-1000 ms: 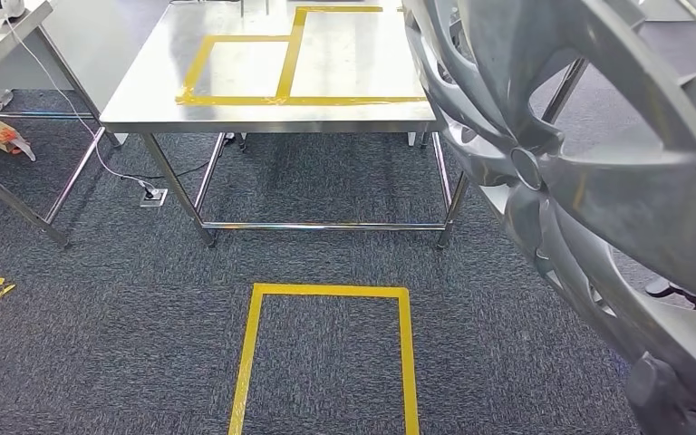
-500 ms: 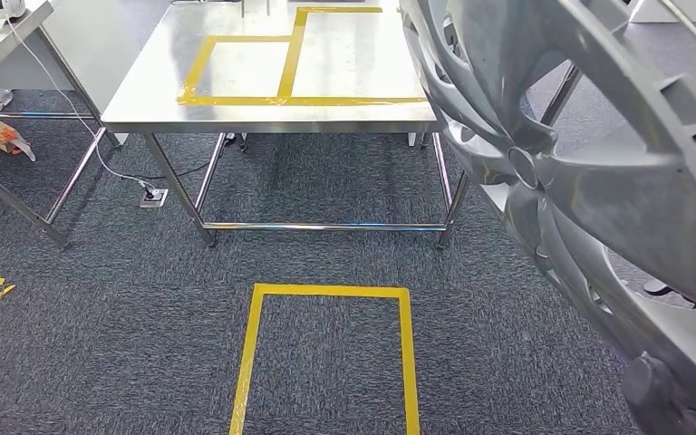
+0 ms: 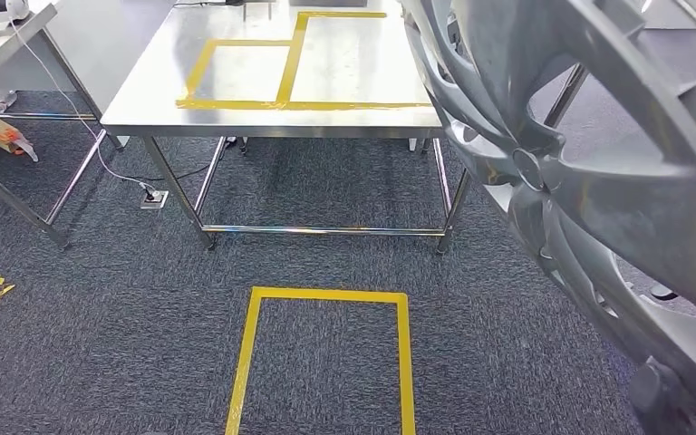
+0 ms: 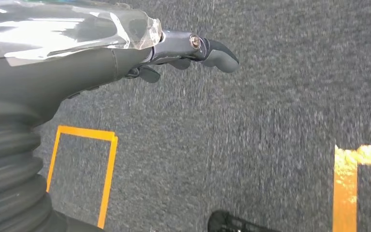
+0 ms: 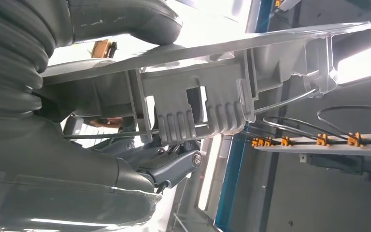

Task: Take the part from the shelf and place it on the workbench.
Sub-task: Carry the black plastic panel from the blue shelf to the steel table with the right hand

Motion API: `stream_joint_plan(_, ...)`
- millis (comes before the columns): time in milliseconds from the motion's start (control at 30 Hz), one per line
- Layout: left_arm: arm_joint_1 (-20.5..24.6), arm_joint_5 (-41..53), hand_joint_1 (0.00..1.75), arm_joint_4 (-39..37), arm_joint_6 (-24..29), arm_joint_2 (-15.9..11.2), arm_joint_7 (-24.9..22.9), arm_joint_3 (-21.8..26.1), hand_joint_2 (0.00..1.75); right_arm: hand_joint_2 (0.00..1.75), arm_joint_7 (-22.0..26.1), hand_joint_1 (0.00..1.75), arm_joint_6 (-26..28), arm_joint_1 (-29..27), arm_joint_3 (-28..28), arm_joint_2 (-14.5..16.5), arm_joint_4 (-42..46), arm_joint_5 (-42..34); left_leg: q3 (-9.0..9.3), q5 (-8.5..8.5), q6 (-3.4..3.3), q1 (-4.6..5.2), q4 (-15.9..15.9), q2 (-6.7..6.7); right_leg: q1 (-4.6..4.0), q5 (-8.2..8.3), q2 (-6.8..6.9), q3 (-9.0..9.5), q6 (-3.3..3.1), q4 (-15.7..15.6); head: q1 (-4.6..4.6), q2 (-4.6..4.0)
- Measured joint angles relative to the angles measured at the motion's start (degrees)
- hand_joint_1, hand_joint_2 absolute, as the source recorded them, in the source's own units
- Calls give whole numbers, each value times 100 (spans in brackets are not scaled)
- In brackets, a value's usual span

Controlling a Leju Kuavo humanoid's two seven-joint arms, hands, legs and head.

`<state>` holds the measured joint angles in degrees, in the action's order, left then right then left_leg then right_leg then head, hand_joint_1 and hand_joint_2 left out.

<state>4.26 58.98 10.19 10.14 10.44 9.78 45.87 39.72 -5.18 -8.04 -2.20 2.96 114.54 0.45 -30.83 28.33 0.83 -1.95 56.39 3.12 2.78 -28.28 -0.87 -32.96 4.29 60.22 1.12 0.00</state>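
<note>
Part carried, not yet set down
The grey wheel-cover part (image 3: pixel 589 172) is held off the shelf, pinched at its rim by the right hand (image 5: pixel 125 159) fingers; the counter (image 3: pixel 344 113) lies ahead across the floor; the left hand (image 4: pixel 174 53) hangs with fingers curled in on nothing

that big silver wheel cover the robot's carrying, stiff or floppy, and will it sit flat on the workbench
The wheel cover looks like thin moulded plastic: probably light and slightly flexible. Its open spokes suggest fragility. Broad and disc-shaped, it should likely rest flat on the workbench.
</note>
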Motion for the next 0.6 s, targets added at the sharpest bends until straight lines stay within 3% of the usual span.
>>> stream_joint_plan(67,-1,-9,0,1,2,-8,-16,3,175,175,-1,175,-6,0,4,-8,-21,-18,-34,66,78,12,72,20,-16,-32,-34,37,-111,-66,-9,0)
stream_joint_plan(133,-2,-12,0,2,4,2,-29,3,175,175,-6,175,-7,6,8,-14,-27,-26,-41,83,104,-7,85,13,-26,-52,-19,31,-248,-45,-87,0)
stream_joint_plan(200,3,-12,0,2,5,3,-41,3,175,175,-7,175,-7,19,19,-16,-31,-30,-160,203,118,-15,324,-112,-36,-68,8,52,-329,-43,-149,0)
stream_joint_plan(300,13,-12,0,2,7,3,-47,3,175,175,-7,175,-7,29,36,-16,-32,-33,-794,617,113,1,1455,-268,-81,-122,58,85,-406,-45,-240,0)
stream_joint_plan(333,11,-12,0,2,7,3,-47,4,175,175,-7,175,-7,31,39,-16,-34,-34,-998,667,97,9,1759,-272,-100,-147,70,102,-422,-45,-259,0)
stream_joint_plan(367,7,-12,0,2,7,3,-47,6,175,175,-7,175,-9,31,42,-16,-36,-34,-1101,602,67,23,1853,-273,-119,-176,79,132,-432,-46,-275,0)
stream_joint_plan(400,4,-12,0,2,7,3,-47,8,175,175,-7,175,-11,33,45,-16,-37,-34,-1085,435,22,47,1716,-274,-137,-209,87,176,-434,-48,-290,0)
stream_joint_plan(467,2,-12,0,2,7,-1,-47,12,175,175,-7,175,-15,46,52,-16,-39,-34,-790,-6,-121,130,993,-294,-151,-283,102,276,-427,-58,-315,0)
stream_joint_plan(500,5,-12,0,2,8,-1,-46,13,175,175,-7,175,-15,56,54,-17,-40,-36,-633,-117,-190,175,651,-322,-161,-320,107,308,-408,-65,-315,0)
stream_joint_plan(600,20,-12,0,4,11,-3,-42,15,175,175,-7,175,-16,71,56,-18,-44,-44,-439,-47,-261,253,244,-361,-156,-338,125,391,-296,-91,-329,0)
